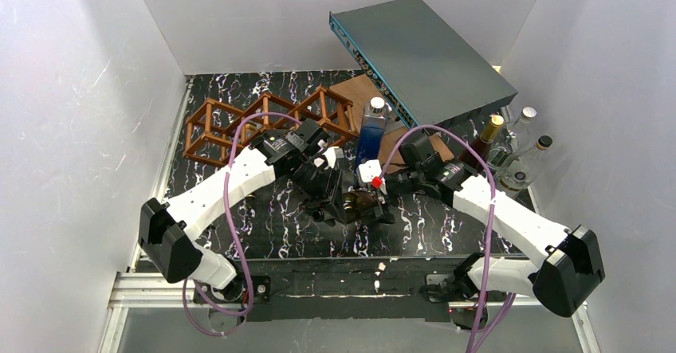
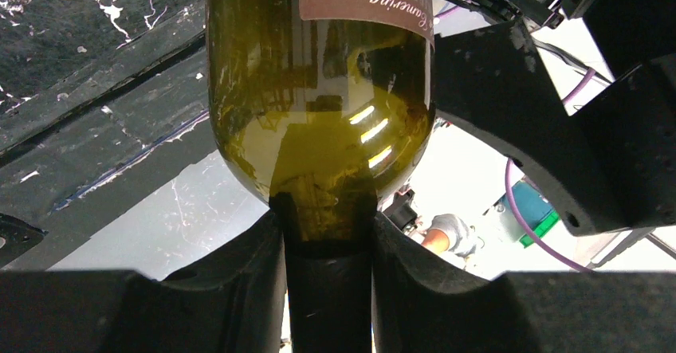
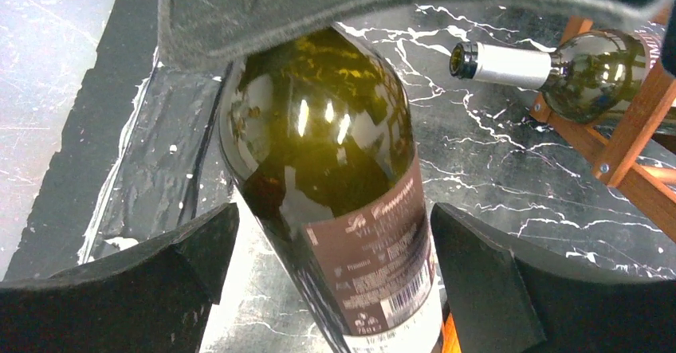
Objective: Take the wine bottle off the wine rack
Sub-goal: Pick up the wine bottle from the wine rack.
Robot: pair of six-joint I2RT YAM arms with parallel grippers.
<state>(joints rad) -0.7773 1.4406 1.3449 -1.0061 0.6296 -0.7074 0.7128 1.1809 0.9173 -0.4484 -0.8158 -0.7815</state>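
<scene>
At the back left of the black, white-veined marble surface (image 1: 279, 233) stands the reddish-brown wine rack (image 1: 263, 122), thin wooden bars joined into diamond-shaped cells. The right wrist view shows a second green glass bottle (image 3: 594, 70) with a pale foil neck lying in it. The left arm, white-shelled and trailing a purple cable, bends in from the near left corner toward the middle. Its left hand (image 2: 328, 289) is closed tight on the dark-sleeved neck of the olive-green glass wine bottle (image 2: 319, 90), with matte black fingers (image 2: 247, 289) pressed against both sides. That bottle, smooth and glossy with a maroon paper label, lies roughly level between the two hands near the middle of the surface, apart from the rack. The right arm mirrors the pose from the near right corner. The right hand (image 3: 335, 237) is spread wide around the bottle's body with its fingertips (image 3: 199, 249) right at the glass, and I cannot tell whether they press it. Behind and to the right are a tall blue bottle (image 1: 371, 134), a flat brown wooden board (image 1: 355, 94), a tilted grey-green rectangular metal box (image 1: 422, 50), and a cluster of clear and dark glass bottles (image 1: 518, 134) by the right wall.
</scene>
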